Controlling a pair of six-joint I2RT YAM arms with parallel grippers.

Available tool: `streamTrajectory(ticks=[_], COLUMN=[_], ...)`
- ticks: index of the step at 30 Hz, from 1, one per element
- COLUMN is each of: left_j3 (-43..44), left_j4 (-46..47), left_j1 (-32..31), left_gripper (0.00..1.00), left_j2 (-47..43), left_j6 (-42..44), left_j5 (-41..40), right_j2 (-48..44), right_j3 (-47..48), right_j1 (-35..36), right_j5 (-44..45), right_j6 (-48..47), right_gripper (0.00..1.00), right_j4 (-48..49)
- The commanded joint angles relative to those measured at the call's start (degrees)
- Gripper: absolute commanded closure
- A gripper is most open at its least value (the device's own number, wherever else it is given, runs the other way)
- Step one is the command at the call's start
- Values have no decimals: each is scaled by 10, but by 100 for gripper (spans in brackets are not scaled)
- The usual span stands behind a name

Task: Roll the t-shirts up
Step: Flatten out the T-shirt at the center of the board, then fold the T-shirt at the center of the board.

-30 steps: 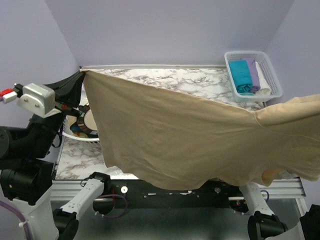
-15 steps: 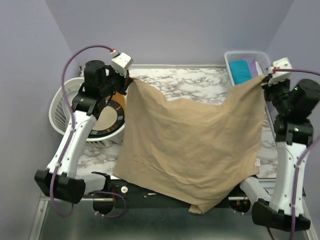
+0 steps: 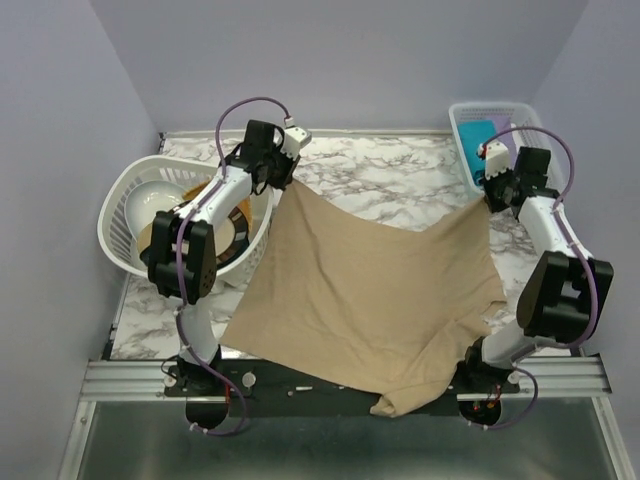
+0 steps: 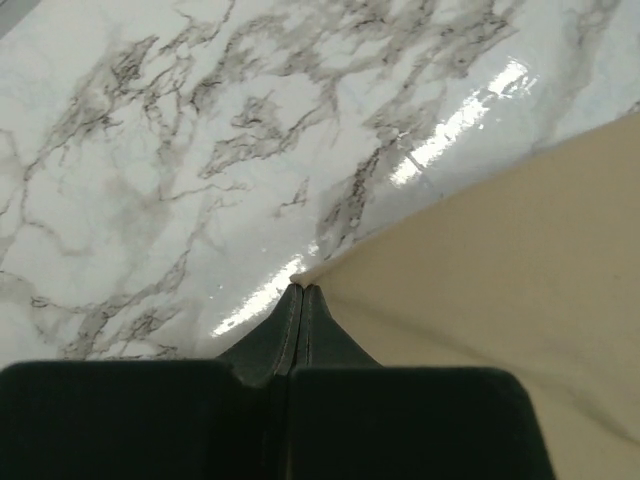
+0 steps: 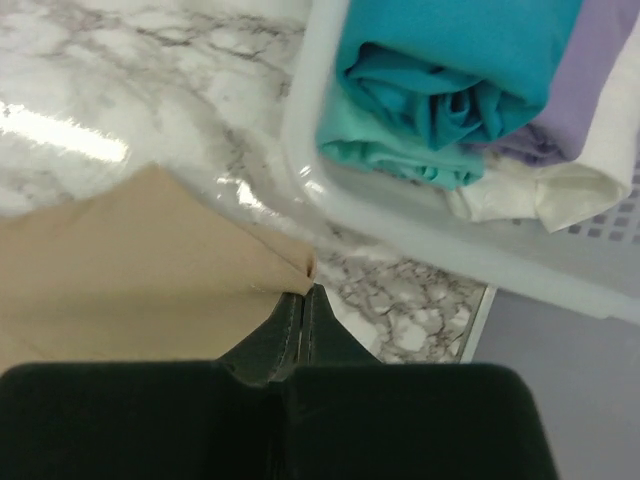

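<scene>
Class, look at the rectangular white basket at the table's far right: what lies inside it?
Inside the basket lie a rolled teal shirt, a lilac shirt and a white shirt, side by side. Whatever is beneath them is covered.

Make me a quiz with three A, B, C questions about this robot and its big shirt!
1. Where is the small basket of rolled shirts?
A) far right corner of the table
B) near left corner
C) on the floor

2. What colour is the big t-shirt?
A) red
B) beige
C) black

3. What are the left gripper and right gripper doing?
A) standing wide open
B) holding a plate
C) shut on the big t-shirt's far corners

Answers:
1 A, the top view shows it at the far right.
2 B, tan cloth covers the table's middle.
3 C, each wrist view shows closed fingertips pinching a beige corner.
</scene>
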Motion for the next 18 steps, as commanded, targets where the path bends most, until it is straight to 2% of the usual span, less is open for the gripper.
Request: streamTrajectory(ticks=[1,7,18], left_j3=[61,109,181], left_j4=[5,11,40], left_j1=[14,14,15], left_gripper=[100,100,100], left_j2=[42,87,132], left_j6=[26,25,17], left_j5=[-44,-29,-3], right_j2=[42,52,39], right_j3=[74,69,81], right_j1=[-2,-1,-1], right_j5=[47,88,126], right_j6=[-29,-41,-48], right_gripper=[100,100,100], right_j4=[48,75,57])
